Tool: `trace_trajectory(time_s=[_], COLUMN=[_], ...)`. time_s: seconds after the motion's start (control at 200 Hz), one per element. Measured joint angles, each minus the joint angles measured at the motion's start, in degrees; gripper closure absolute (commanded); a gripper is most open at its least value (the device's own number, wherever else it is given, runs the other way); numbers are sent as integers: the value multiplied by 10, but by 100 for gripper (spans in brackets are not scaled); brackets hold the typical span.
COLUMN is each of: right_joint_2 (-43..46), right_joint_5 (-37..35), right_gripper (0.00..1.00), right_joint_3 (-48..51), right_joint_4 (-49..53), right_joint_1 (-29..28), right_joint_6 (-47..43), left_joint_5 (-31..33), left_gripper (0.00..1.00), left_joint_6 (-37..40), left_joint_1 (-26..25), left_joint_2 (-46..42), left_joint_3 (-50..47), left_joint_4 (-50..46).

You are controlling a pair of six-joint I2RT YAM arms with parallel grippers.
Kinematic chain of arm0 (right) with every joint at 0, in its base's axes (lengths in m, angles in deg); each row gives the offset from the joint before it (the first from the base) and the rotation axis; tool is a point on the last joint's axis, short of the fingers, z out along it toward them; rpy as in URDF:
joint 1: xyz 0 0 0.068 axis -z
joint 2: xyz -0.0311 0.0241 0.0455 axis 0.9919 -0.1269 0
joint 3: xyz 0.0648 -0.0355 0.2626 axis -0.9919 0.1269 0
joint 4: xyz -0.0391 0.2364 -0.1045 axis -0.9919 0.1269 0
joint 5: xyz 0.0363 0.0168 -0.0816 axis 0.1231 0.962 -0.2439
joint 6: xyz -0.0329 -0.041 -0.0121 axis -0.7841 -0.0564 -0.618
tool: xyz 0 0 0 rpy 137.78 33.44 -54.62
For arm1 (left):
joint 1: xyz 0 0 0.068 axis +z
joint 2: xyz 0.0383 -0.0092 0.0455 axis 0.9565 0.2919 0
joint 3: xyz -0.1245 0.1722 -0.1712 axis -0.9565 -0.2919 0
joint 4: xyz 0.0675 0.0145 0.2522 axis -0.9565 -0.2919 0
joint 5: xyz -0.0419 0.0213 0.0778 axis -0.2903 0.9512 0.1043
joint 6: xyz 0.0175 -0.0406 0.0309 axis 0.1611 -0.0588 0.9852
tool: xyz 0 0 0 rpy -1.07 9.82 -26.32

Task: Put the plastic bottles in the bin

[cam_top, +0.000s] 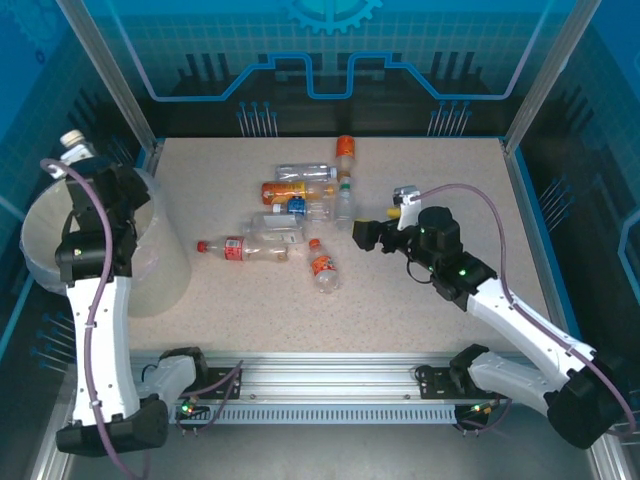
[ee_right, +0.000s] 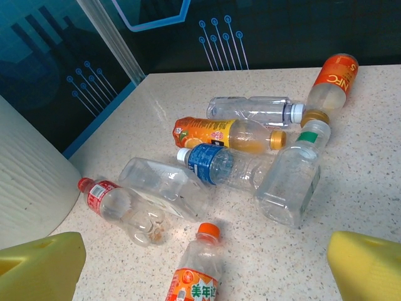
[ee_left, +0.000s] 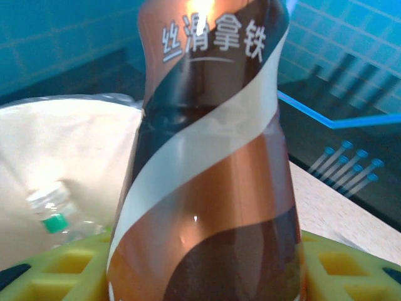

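Eight bottles [cam_top: 300,207] lie on the table [cam_top: 250,310] at this moment: three orange-labelled ones [ee_right: 213,133], one with a red label [ee_right: 103,197], one with a blue label [ee_right: 210,163], and three plain clear ones [ee_right: 250,108]. A ninth, the brown-labelled bottle [ee_left: 207,188], is up in the air, and a tenth with a green band [ee_left: 50,210] sits inside the single bin [cam_top: 160,285]. That makes ten bottles, one bin and two arms [cam_top: 95,320].

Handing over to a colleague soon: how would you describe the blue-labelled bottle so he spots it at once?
Start at the pile of bottles in the middle of the table. Just on the near side of the orange-and-yellow juice bottle lies a clear bottle with a white cap. It alone wears a blue label.
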Motion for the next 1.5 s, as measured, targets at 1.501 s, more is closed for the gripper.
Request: trace_trajectory(time_s=[1.501], right_joint_2=[-60], right_joint_5=[27], right_gripper=[0], right_joint_3=[-70], right_joint_4=[17], right_joint_1=[-4], right_joint_6=[15], left_joint_5=[-66], left_gripper=[28], left_joint_6=[-554], left_joint_1=[196], left_joint_2=[114], left_joint_3=[-171], left_joint_4=[185])
